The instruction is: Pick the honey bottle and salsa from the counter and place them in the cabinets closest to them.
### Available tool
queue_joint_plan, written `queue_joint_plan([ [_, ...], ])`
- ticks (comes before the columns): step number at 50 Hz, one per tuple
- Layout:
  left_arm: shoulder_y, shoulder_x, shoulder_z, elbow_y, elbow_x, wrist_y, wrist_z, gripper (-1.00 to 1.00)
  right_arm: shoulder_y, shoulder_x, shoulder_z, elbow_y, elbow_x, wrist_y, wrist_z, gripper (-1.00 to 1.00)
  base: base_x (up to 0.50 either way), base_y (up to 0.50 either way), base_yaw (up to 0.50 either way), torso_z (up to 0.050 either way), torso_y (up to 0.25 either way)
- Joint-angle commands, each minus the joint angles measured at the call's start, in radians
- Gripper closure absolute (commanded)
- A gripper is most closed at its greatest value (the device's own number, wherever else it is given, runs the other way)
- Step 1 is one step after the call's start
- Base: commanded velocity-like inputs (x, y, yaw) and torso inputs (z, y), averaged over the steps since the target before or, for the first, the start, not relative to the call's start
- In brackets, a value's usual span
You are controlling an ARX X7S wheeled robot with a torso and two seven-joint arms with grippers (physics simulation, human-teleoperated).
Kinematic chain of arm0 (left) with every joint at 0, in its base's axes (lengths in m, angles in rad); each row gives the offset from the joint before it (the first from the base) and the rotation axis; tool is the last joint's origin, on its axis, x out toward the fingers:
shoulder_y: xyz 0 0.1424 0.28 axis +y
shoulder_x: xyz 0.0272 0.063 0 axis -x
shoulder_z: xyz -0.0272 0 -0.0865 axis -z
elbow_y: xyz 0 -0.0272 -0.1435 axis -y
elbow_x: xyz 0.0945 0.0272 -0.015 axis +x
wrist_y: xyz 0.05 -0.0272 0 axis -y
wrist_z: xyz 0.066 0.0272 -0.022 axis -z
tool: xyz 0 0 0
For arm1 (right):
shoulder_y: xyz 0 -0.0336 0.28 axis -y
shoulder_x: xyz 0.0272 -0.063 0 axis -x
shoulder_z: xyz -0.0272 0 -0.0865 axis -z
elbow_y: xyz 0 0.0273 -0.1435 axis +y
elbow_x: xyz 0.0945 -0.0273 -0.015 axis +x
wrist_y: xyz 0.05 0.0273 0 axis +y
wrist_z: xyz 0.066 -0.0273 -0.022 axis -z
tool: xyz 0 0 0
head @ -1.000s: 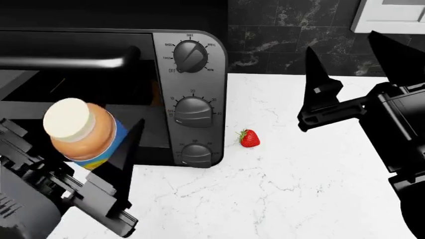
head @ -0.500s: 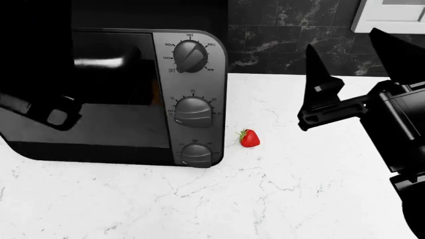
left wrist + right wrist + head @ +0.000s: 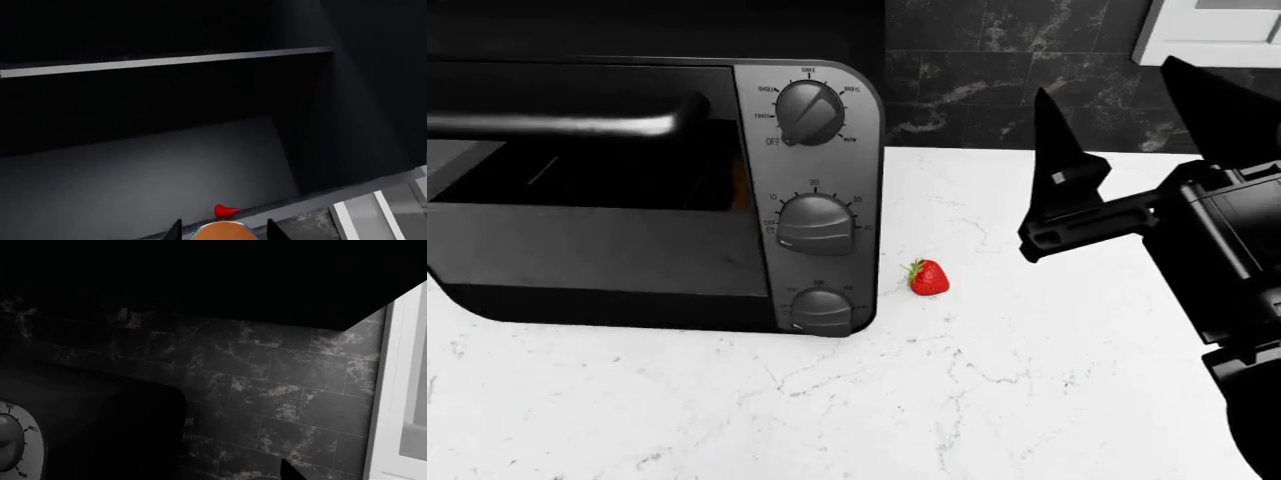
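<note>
The honey bottle [image 3: 223,232] shows only as its peach-amber body with a blue rim, held between the two dark fingertips of my left gripper [image 3: 224,231], which is shut on it. It hangs in front of an open dark cabinet [image 3: 140,170] with one shelf [image 3: 167,61]. The left arm is out of the head view. My right gripper [image 3: 1134,135] hovers open and empty above the right side of the white marble counter [image 3: 988,390]. The salsa is out of view.
A black toaster oven [image 3: 654,190] with three dials fills the counter's left. A red strawberry [image 3: 929,278] lies beside it. Dark marble tiles [image 3: 267,390] line the back wall, and a white frame [image 3: 1208,30] shows at the top right. A small red shape [image 3: 225,210] shows beyond the bottle.
My left gripper has carried the honey bottle up from the lower left of the head view and out of its top. The right gripper has barely shifted.
</note>
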Motion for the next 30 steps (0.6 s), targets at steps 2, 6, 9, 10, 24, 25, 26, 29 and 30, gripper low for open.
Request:
queue_joint_plan([
  [2, -0.073, 0.126, -0.013, -0.189, 0.083, -0.025, 0.069, 1.0, -0.004, 0.006, -0.01, 0.005, 0.008, -0.013, 0.01, -1.0, 0.0, 0.0, 0.0, 0.0, 0.0],
  [6, -0.085, 0.161, -0.007, -0.249, 0.129, -0.032, 0.105, 1.0, -0.011, 0.009, -0.014, 0.007, 0.006, -0.022, 0.01, -1.0, 0.0, 0.0, 0.0, 0.0, 0.0],
  [9, -0.091, 0.188, -0.002, -0.292, 0.151, -0.037, 0.119, 1.0, -0.011, 0.009, -0.019, 0.008, 0.006, -0.024, 0.014, -1.0, 0.0, 0.0, 0.0, 0.0, 0.0],
  [10, -0.093, 0.2, 0.002, -0.31, 0.161, -0.04, 0.124, 1.0, -0.012, 0.01, -0.024, 0.009, 0.003, -0.027, 0.014, -1.0, 0.0, 0.0, 0.0, 0.0, 0.0],
  [24, -0.098, 0.316, 0.059, -0.545, 0.287, -0.073, 0.212, 1.0, -0.038, 0.017, -0.063, 0.026, -0.035, -0.076, 0.001, -1.0, 0.0, 0.0, 0.0, 0.0, 0.0],
  [25, -0.097, 0.321, 0.061, -0.558, 0.292, -0.074, 0.216, 1.0, -0.039, 0.017, -0.065, 0.027, -0.037, -0.079, 0.0, -1.0, 0.0, 0.0, 0.0, 0.0, 0.0],
  [26, -0.094, 0.326, 0.06, -0.571, 0.293, -0.072, 0.22, 1.0, -0.04, 0.018, -0.067, 0.028, -0.038, -0.081, 0.0, -1.0, 0.0, 0.0, 0.0, 0.0, 0.0],
  [29, -0.096, 0.342, 0.062, -0.609, 0.311, -0.069, 0.235, 1.0, -0.044, 0.019, -0.072, 0.03, -0.042, -0.088, -0.001, -1.0, 0.0, 0.0, 0.0, 0.0, 0.0],
  [30, -0.099, 0.349, 0.063, -0.623, 0.317, -0.069, 0.241, 1.0, -0.044, 0.02, -0.073, 0.031, -0.042, -0.088, 0.0, -1.0, 0.0, 0.0, 0.0, 0.0, 0.0],
])
